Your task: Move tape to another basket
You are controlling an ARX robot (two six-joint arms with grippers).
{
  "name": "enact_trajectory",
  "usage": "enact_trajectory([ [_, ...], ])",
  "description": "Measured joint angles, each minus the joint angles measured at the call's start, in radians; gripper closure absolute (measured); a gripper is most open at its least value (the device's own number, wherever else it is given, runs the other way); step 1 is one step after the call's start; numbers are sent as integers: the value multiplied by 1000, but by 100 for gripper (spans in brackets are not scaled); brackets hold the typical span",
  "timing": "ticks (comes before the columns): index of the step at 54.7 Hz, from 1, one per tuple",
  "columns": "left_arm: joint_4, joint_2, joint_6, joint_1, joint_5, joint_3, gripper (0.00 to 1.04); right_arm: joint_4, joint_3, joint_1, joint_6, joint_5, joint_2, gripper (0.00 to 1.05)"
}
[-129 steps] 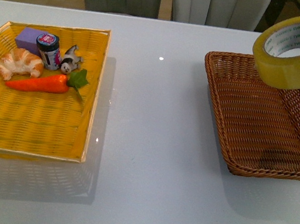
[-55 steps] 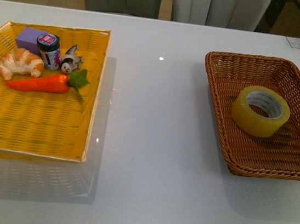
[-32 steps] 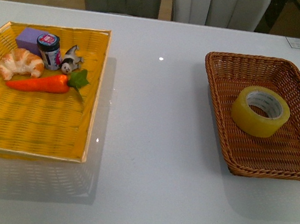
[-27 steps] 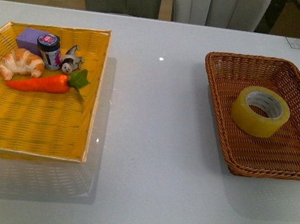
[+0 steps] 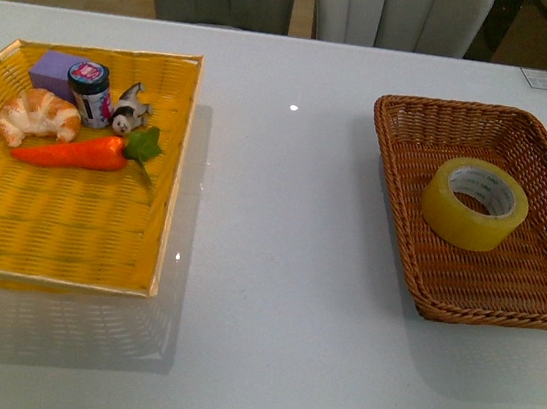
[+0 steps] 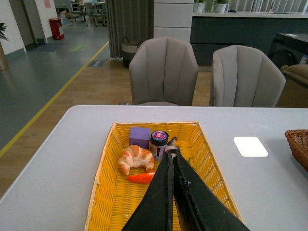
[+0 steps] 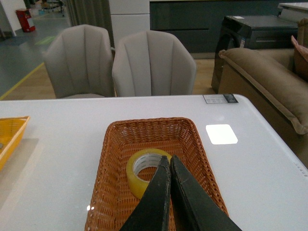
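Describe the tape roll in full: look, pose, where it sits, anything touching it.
The tape is a wide roll of translucent yellowish film on a white core with faint print. It lies flat, hole upward, on the floor of the brown wicker basket, roughly central and clear of the sloping walls. Nothing else touches it. In the right wrist view the right claw is shut, apart from the roll.

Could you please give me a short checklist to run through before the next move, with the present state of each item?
1. Tape inside the basket: ok, lying flat on its floor.
2. Right tool free of the tape: ok, shut and empty, raised above the basket.
3. Left tool empty: ok, shut, above the yellow tray.
4. Arms out of the front view: ok, neither shows.
5. Tray items undisturbed, carrot and croissant in place: ok.
6. Tape's contact with the basket walls: ok, none.
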State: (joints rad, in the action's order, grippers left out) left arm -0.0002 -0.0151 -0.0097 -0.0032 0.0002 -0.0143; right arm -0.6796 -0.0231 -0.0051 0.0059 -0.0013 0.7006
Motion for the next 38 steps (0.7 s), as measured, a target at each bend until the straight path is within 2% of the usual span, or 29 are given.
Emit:
enact_trajectory([
  [38, 0, 0, 0, 0, 0, 0, 103, 394, 1, 2, 0, 0, -416, 103],
])
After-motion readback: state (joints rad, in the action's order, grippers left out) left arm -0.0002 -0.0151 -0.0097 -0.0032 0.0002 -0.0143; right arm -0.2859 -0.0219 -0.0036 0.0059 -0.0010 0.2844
